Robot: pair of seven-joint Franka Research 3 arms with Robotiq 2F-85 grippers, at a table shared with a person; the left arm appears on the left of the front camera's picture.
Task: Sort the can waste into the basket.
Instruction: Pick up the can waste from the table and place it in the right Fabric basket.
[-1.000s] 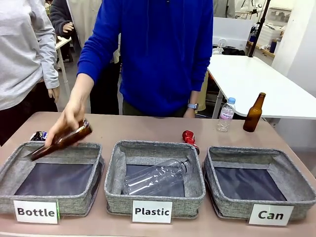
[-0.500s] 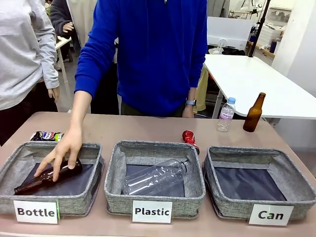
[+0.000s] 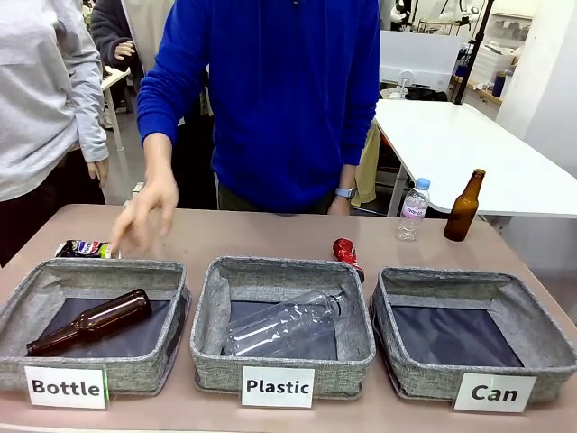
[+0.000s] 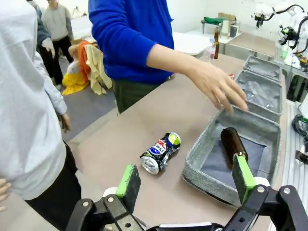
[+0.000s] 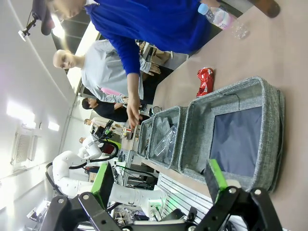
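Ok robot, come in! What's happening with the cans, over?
Open, empty: left gripper, right gripper. On table, outside Can basket: red can, printed can. Raised near printed can: person's hand.

The left gripper is black, its two fingers faced with green pads, with pale round screws at the linkage joints. The right gripper is built alike. The person at the far side wears a long-sleeved royal-blue sweater and a light-blue wristwatch.
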